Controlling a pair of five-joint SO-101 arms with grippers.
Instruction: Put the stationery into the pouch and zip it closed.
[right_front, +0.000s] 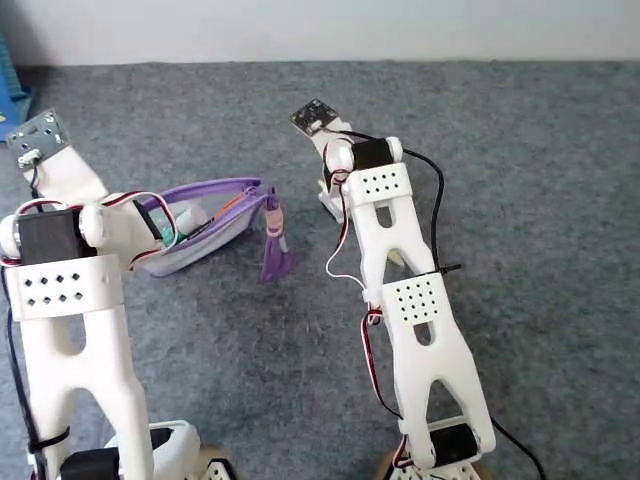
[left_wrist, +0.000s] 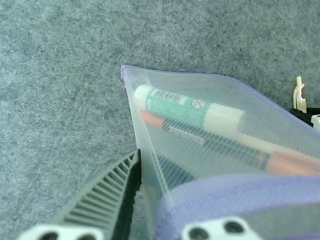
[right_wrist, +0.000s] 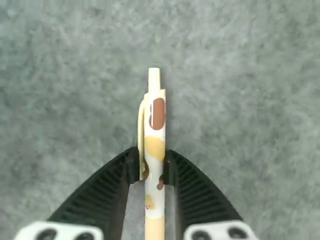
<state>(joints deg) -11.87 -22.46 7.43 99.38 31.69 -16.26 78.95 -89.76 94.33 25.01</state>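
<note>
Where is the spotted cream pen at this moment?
The spotted pen is clamped in the right hand over the grey carpet. In the high view that hand sits just right of the purple pouch.

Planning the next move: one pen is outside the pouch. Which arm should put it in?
Right. The right gripper is already shut on the spotted pen, while the left gripper is occupied clamping the pouch by its edge.

Open carpet (right_front: 520, 180) beyond the pouch (right_front: 215, 235)
</note>
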